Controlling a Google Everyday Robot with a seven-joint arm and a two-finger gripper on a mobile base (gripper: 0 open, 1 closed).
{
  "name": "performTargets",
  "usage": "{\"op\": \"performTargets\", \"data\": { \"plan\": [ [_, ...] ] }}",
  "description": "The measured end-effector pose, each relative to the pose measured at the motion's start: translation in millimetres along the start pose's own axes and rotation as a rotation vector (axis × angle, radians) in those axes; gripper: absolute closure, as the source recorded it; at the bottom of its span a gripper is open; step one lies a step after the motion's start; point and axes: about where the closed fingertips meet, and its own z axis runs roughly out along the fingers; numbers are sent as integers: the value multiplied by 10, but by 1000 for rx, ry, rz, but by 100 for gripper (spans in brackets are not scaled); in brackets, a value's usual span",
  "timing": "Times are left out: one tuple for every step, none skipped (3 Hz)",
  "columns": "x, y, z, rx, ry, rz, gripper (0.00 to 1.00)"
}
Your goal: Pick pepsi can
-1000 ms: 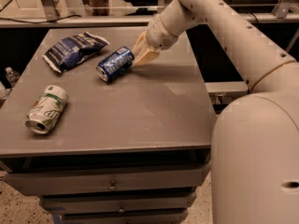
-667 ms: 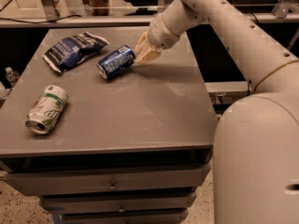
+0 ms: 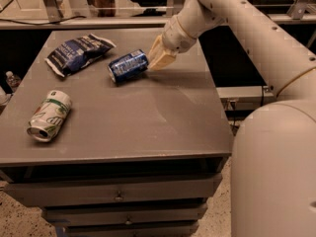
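Observation:
The pepsi can [image 3: 127,66] is dark blue with white lettering and lies on its side at the back middle of the grey table [image 3: 148,127]. My gripper [image 3: 157,59], tan-coloured at the end of the white arm, comes down from the upper right. It sits at the can's right end, touching or very close to it.
A crinkled blue chip bag [image 3: 79,52] lies at the back left, close to the pepsi can. A white-and-green can [image 3: 48,115] lies on its side near the front left edge. Drawers [image 3: 118,197] sit below the table top. My white arm and body fill the right side.
The gripper and the pepsi can have both shifted slightly to the right. The chip bag and the white-and-green can have not moved.

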Motion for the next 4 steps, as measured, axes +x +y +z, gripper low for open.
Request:
{"op": "performTargets", "data": {
  "plan": [
    [47,50,-5,-13,5,13,59],
    [86,95,4,-24,8,22,37],
    [118,132,7,-32,14,28,14],
    [138,148,4,-34,22,31,0]
  ]
}}
